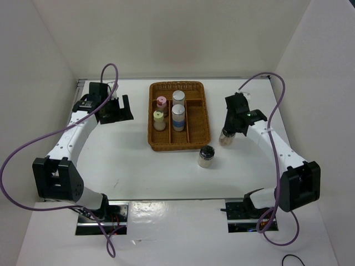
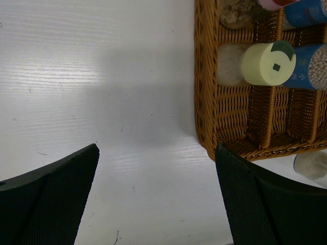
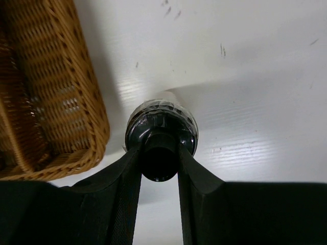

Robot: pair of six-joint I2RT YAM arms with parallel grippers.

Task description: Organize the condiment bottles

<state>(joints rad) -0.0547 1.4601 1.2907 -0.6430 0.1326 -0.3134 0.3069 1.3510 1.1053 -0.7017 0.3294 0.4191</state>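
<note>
Four bottles [image 1: 178,98] sit in the tray [image 1: 151,119]. Right tool [image 3: 160,155] clamps a fifth bottle [image 3: 161,115] at its 3 o'clock, sixth bottle [image 1: 206,157] waits at 5 o'clock; left tool [image 2: 157,150] wide

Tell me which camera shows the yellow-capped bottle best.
The left wrist view: the yellow-capped bottle sits close up, cap detail clear, in the wicker tray. The top view shows it small; the right wrist view misses it, showing only the tray's corner.

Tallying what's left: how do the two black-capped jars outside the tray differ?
One black-capped jar stands free at the tray's near right corner; the other jar is farther right. The first is untouched; the other jar's cap is pinched by the right gripper. Both are upright, the first with whitish contents, the other with brownish.
</note>
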